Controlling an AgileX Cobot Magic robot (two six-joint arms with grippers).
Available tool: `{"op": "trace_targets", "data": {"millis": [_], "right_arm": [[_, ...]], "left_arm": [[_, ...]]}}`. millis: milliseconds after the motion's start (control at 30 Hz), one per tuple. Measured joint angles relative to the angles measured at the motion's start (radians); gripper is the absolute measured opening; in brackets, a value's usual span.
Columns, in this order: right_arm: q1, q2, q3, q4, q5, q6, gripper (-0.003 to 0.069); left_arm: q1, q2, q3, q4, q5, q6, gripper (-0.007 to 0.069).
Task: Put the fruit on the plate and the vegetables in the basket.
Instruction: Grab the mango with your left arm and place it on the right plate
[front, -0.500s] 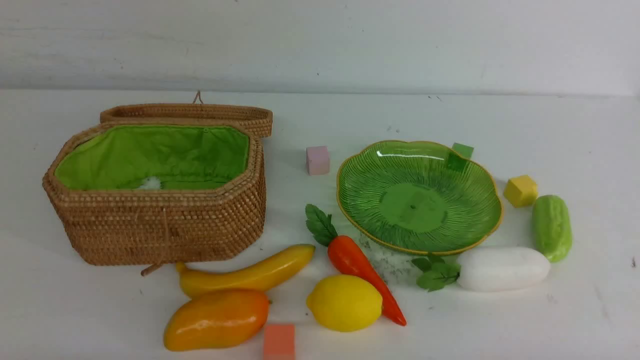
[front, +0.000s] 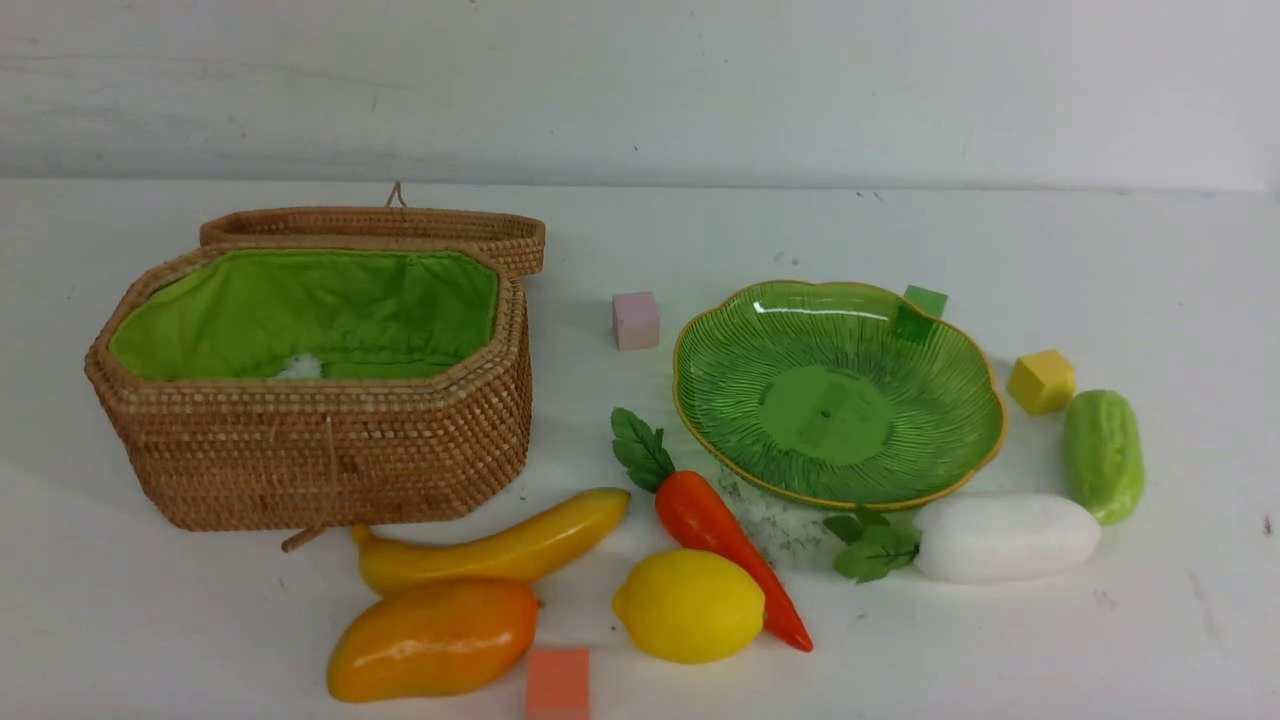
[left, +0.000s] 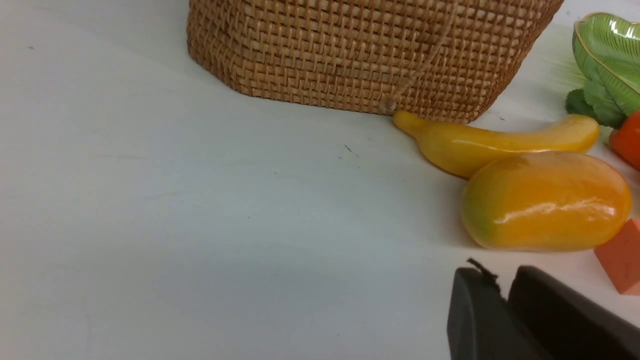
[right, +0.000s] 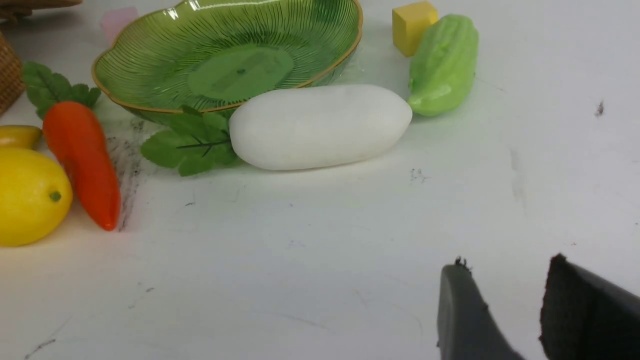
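Three toy fruits lie on the white bench (front: 1150, 640), near its front edge. The lemon (front: 688, 605) touches the carrot (front: 725, 535) on its right. The banana (front: 500, 545) lies just in front of the basket (front: 320, 460), and the mango (front: 432, 640) sits just in front of the banana. The green plate (front: 840, 420), right of centre, is empty.

The carrot's leaves point toward the gap between basket and plate. The radish (front: 1005, 537) lies just in front of the plate's right side, its leaves against the rim. The cucumber (front: 1103, 455) is just right of the plate, beside the radish tip. The basket stands at the left with its lid (front: 380, 225) folded open behind it. None of the three vegetables shows inside; a small white patch on the green lining is too unclear to name.

Four small cubes lie scattered: pink (front: 636, 320) between basket and plate, green (front: 922, 305) behind the plate, yellow (front: 1041, 381) by the cucumber, orange (front: 558, 683) at the front.

Set against the front view half a second earlier, nothing has moved; every piece lies where it did. Neither arm shows in the front view. In the left wrist view the left jaws are slightly open, holding nothing, low over the bench near the mango. In the right wrist view the right jaws stand apart with a clear gap, empty, well short of the radish.

So sorting has apparently not begun: all six pieces remain to be placed.
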Motion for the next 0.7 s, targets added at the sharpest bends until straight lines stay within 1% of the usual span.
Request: {"op": "trace_targets", "data": {"millis": [200, 300, 367, 400, 600, 633, 667, 700], "right_arm": [[0.0, 0.0, 0.0, 0.0, 0.0, 0.0, 0.0242], [0.0, 0.0, 0.0, 0.0, 0.0, 0.0, 0.0242], [0.0, 0.0, 0.0, 0.0, 0.0, 0.0, 0.0242], [0.0, 0.0, 0.0, 0.0, 0.0, 0.0, 0.0242], [0.0, 0.0, 0.0, 0.0, 0.0, 0.0, 0.0242], [0.0, 0.0, 0.0, 0.0, 0.0, 0.0, 0.0242], [0.0, 0.0, 0.0, 0.0, 0.0, 0.0, 0.0242], [0.0, 0.0, 0.0, 0.0, 0.0, 0.0, 0.0242]], "left_arm": [[0.0, 0.0, 0.0, 0.0, -0.002, 0.0, 0.0101], [0.0, 0.0, 0.0, -0.006, -0.054, 0.0, 0.0107], [0.0, 0.0, 0.0, -0.034, -0.11, 0.0, 0.0111], [0.0, 0.0, 0.0, -0.084, -0.159, -0.005, 0.0111], [0.0, 0.0, 0.0, -0.391, -0.316, -0.102, 0.0113], [0.0, 0.0, 0.0, -0.423, -0.336, -0.11, 0.0113], [0.0, 0.0, 0.0, -0.492, -0.377, -0.12, 0.0113], [0.0, 0.0, 0.0, -0.511, -0.391, -0.123, 0.0113]]}}
